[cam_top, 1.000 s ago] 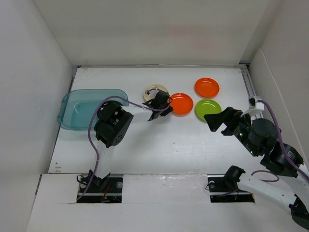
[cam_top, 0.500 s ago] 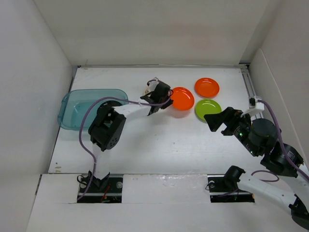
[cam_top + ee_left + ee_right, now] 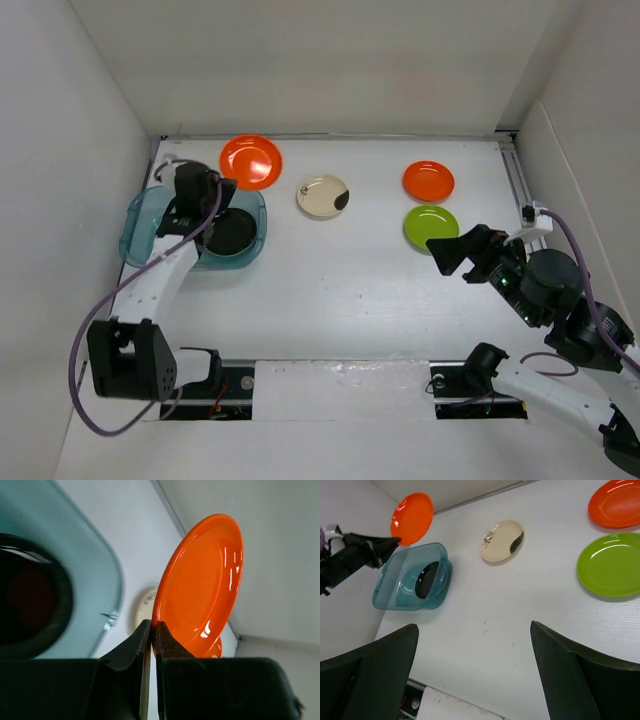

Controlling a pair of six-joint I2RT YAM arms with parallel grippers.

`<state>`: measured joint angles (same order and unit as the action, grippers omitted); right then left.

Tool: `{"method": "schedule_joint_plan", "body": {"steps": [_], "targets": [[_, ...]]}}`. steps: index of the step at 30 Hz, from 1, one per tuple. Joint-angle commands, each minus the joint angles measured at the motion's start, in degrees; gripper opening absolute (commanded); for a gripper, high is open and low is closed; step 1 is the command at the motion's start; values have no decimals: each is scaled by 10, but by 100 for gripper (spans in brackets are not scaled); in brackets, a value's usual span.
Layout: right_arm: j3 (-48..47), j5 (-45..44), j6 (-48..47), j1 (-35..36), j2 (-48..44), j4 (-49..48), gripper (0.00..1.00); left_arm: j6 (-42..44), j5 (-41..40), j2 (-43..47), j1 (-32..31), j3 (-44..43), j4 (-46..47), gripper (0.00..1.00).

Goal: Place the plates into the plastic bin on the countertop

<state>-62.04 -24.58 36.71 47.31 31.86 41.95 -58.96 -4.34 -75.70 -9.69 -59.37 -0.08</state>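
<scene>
Seen from above: flat, matte white counter point(image 3: 350, 290) boxed in by plain white walls point(image 3: 300, 60). At the left side, a translucent teal plastic bin point(image 3: 150, 225), rectangular with rounded corners and a flared rim. Lying flat inside the bin, toward its right end, a glossy black plate point(image 3: 232, 232), round and shallow.

Just beyond the bin's far right corner, raised off the counter, a glossy orange plate point(image 3: 250, 160), round and shallow, tilted up on edge in the left wrist view, with bright streaks of reflected light across its smooth face. Left end effector point(image 3: 152, 626) above the bin's far rim, its two slim black fingers pressed together on the lower rim of that orange plate, pinching it.

To the right of the bin, flat on the counter and well apart from it, a cream plate point(image 3: 323, 196) with a dark patch at one side. Farther right of the bin, a second orange plate point(image 3: 428, 181) and, just nearer than it, a lime green plate point(image 3: 431, 228), both smooth and shiny, close together but not touching.

Right end effector point(image 3: 445, 252) far to the right of the bin, hovering near the lime green plate, its broad black fingers spread wide, holding nothing.
</scene>
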Motion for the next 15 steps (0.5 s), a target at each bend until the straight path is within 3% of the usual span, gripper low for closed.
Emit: {"method": "schedule_joint_plan", "body": {"steps": [1, 5, 12, 14, 15], "targets": [[1, 13, -15, -1, 1, -21, 99, -12, 23, 77, 64, 76, -19, 0], [1, 26, -20, -1, 15, -36, 99, -17, -5, 115, 121, 114, -61, 0], [-4, 44, -25, -1, 29, -42, 99, -27, -54, 106, 121, 151, -86, 0], [-4, 44, -25, -1, 22, -36, 99, -27, -60, 98, 121, 151, -86, 13], [-10, 44, -25, -1, 17, -31, 99, -27, -60, 93, 121, 151, -86, 15]]}}
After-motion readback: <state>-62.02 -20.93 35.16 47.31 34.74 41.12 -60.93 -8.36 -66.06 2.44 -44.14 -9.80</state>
